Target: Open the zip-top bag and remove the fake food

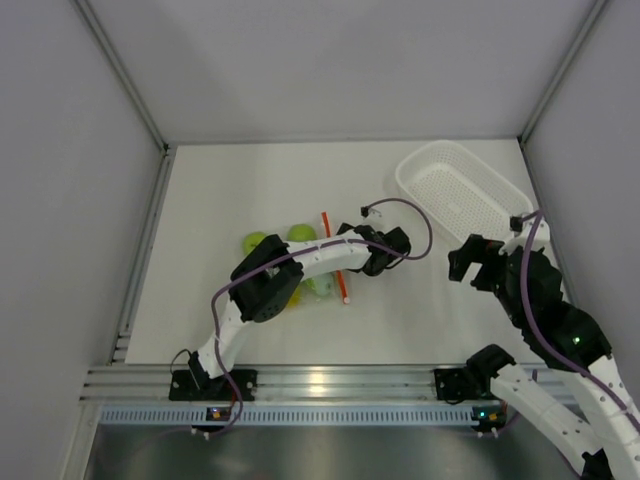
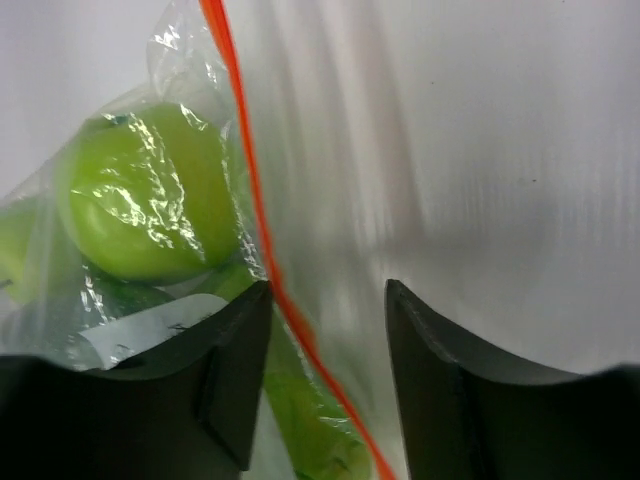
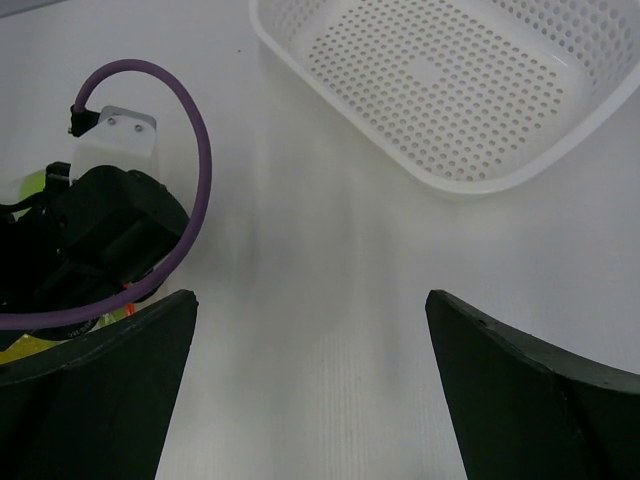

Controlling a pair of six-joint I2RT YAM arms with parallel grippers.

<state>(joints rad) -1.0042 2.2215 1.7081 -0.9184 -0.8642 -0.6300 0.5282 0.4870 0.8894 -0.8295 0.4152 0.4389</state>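
Left wrist view: the left gripper [image 2: 327, 300] hangs close over the zip-top bag [image 2: 190, 60], jaws apart with a moderate gap and nothing pinched. The orange-red zip strip [image 2: 248, 190] runs slantwise from ahead of the jaws down into the gap, hugging the left-hand finger. The bag's clear plastic is crinkled and glinting, bunched to the left of the jaws. The fake food [image 2: 145, 190] sits inside it: a glossy light-green round piece ahead of the left finger, a longer green piece passing under that finger, and a white label beside them.

Right wrist view: the right gripper [image 3: 310, 295] is spread wide and holds nothing, with bare white table [image 3: 300, 180] between its jaws. A white perforated basket [image 3: 455, 183] lies ahead and to the right. The other gripper's black body, looped by a purple cable [image 3: 204, 165], sits ahead to the left.

Top external view: the bag lies under the left arm [image 1: 300, 258], green pieces showing on the side away from the right gripper's jaws, which stand well apart from it.
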